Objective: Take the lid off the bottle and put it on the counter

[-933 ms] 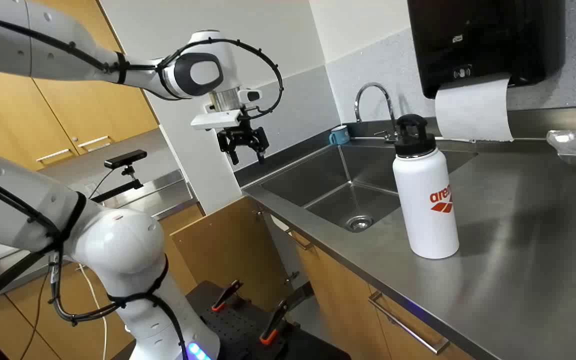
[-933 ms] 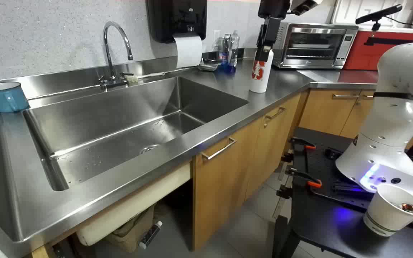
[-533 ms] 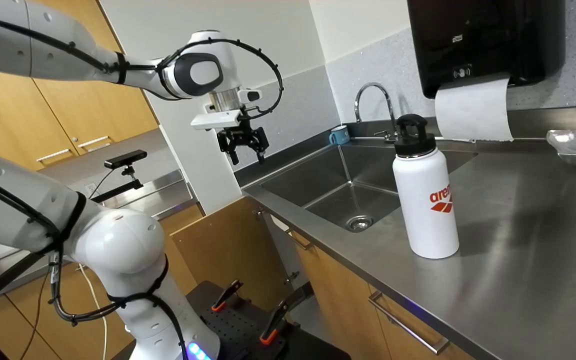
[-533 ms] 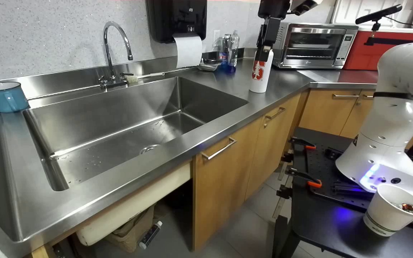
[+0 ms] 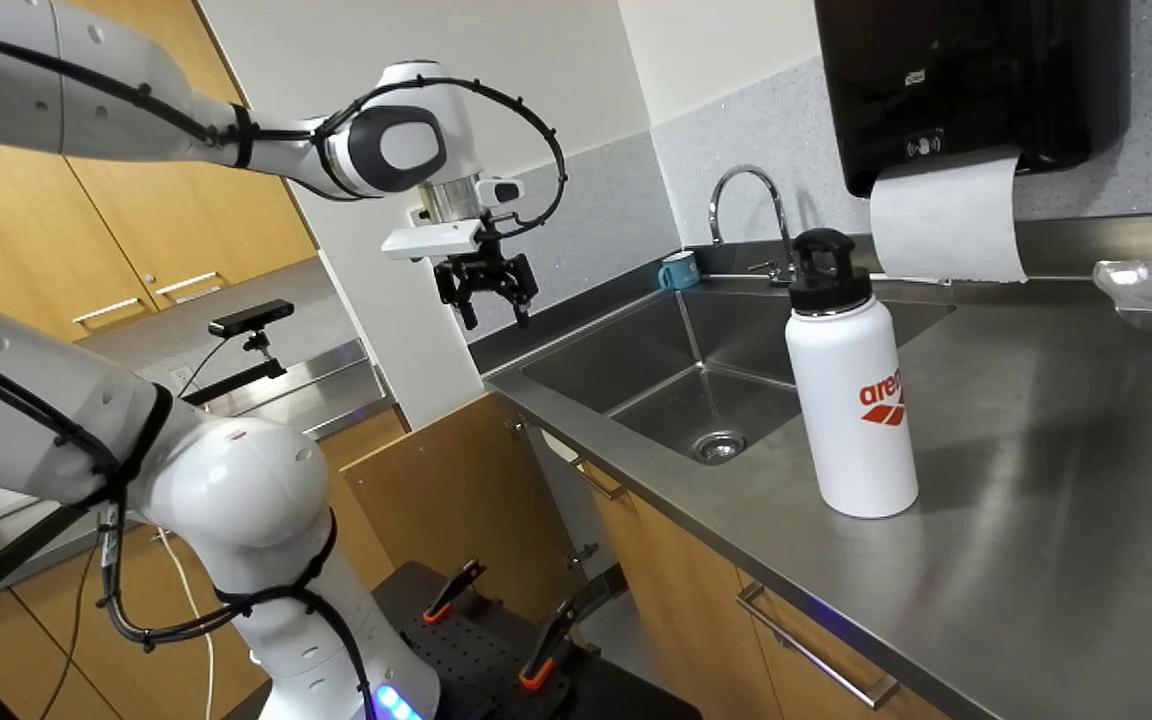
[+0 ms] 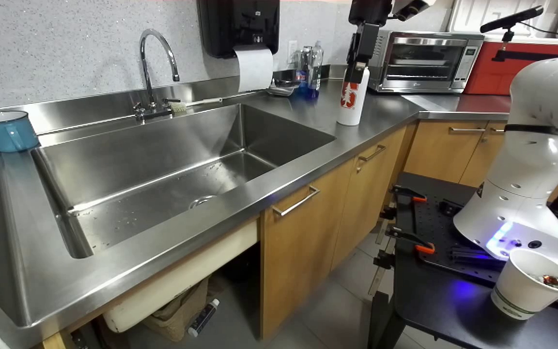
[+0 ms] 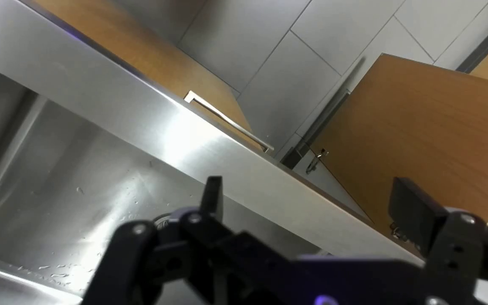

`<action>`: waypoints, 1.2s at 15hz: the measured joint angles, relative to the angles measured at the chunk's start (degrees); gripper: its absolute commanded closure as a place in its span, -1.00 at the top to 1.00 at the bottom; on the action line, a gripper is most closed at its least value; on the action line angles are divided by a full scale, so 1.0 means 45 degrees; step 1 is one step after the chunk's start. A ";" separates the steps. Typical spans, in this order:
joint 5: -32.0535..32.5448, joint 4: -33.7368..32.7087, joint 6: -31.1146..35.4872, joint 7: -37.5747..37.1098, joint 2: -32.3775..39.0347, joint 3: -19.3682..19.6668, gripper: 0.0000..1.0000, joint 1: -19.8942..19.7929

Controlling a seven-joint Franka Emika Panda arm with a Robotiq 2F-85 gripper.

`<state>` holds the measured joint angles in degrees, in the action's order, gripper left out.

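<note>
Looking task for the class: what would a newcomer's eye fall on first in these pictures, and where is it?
Probably the tall white bottle, its black lid on, standing on the steel counter beside the sink. Next, the white robot arm, whose open gripper hangs in the air apart from the bottle. For colour, a blue mug stands by the sink's corner.

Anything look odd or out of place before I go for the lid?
Mainly the flat brown wooden cabinet door below the brushed grey steel counter: it stands swung open, which this job doesn't need. The tall white cylindrical bottle stands upright, its small black loop-handled lid on.
</note>
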<state>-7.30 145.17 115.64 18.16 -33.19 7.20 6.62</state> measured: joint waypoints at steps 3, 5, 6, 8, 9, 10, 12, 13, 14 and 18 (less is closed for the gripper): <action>0.0112 -0.0071 -0.0027 0.0011 -0.0009 -0.0018 1.00 -0.0065; 0.0655 -0.0569 -0.0780 0.0286 -0.0045 0.0048 1.00 -0.0265; 0.1030 -0.1039 -0.1474 0.0582 -0.0080 0.0143 1.00 -0.0425; 0.1835 -0.2208 -0.3032 0.1380 -0.0184 0.0515 1.00 -0.0775; 0.2235 -0.2864 -0.3851 0.1866 -0.0222 0.0763 1.00 -0.0944; 0.2638 -0.3558 -0.4621 0.2434 -0.0222 0.1060 1.00 -0.1093; 0.3437 -0.4929 -0.5920 0.3852 -0.0045 0.1752 1.00 -0.1240; 0.3801 -0.5586 -0.6389 0.4723 0.0178 0.2157 1.00 -0.1256; 0.4149 -0.6170 -0.6640 0.5631 0.0481 0.2570 1.00 -0.1267; 0.4932 -0.7912 -0.6276 0.9413 0.2294 0.4230 1.00 -0.1569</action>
<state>14.89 109.56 87.39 60.52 -22.87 26.23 -0.44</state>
